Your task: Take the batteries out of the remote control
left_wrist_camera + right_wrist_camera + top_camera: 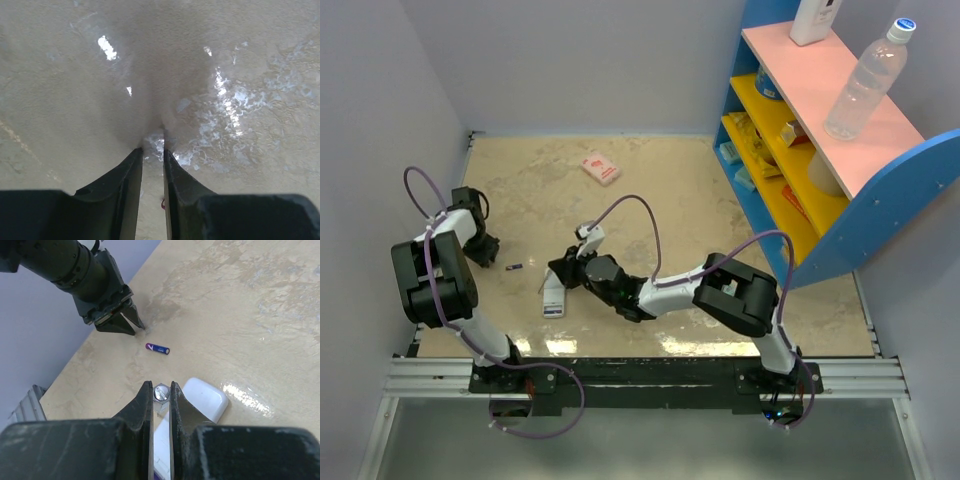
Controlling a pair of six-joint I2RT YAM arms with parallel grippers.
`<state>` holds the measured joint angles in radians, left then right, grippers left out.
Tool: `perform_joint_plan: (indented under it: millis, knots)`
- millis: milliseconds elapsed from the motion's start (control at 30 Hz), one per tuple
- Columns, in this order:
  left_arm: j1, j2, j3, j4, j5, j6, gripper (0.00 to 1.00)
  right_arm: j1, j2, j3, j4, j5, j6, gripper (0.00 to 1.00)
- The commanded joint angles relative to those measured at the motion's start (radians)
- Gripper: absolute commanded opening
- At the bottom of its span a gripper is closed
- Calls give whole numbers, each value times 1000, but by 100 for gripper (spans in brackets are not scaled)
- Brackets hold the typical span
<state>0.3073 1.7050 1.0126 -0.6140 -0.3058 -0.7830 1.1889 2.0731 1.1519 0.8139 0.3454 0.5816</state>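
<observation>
The white remote control (552, 298) lies flat left of centre, its dark end toward the near edge. In the right wrist view its open compartment (160, 442) shows between my fingers, and its white far end (205, 398) lies beside them. My right gripper (567, 268) (160, 390) is over the remote, shut on a silver-ended battery (161, 391) seen end-on. A loose blue battery (515, 267) (157, 348) lies on the table. My left gripper (483, 247) (152, 150) is just left of that battery, tips at the table, jaws nearly together and empty; it also shows in the right wrist view (131, 326).
A pink packet (600, 167) lies at the back. A blue shelf unit (840, 150) with pink and yellow shelves stands at the right, with a water bottle (865, 80) on top. Grey walls close the left and back.
</observation>
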Motion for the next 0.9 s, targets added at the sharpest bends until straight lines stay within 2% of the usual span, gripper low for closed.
perform_joint_plan:
  millis: [0,333,467,633,767,867]
  knots:
    - [9,21,11,43,72,45,27,-9,-111,-21,-2,7,-37,0]
    - [9,-1,-3,40,93,67,25,-41,-225,-35,-194,0,-16,0]
    - [9,-30,20,37,89,99,27,-54,-232,-15,-258,-90,-84,0]
    - [-14,-80,24,36,95,131,42,-57,-231,-1,-248,-226,-189,0]
    - [-53,-151,14,68,177,197,44,-55,-208,34,-305,-270,-186,0]
    - [-71,-205,-11,100,200,226,45,-51,-194,14,-276,-318,-160,0]
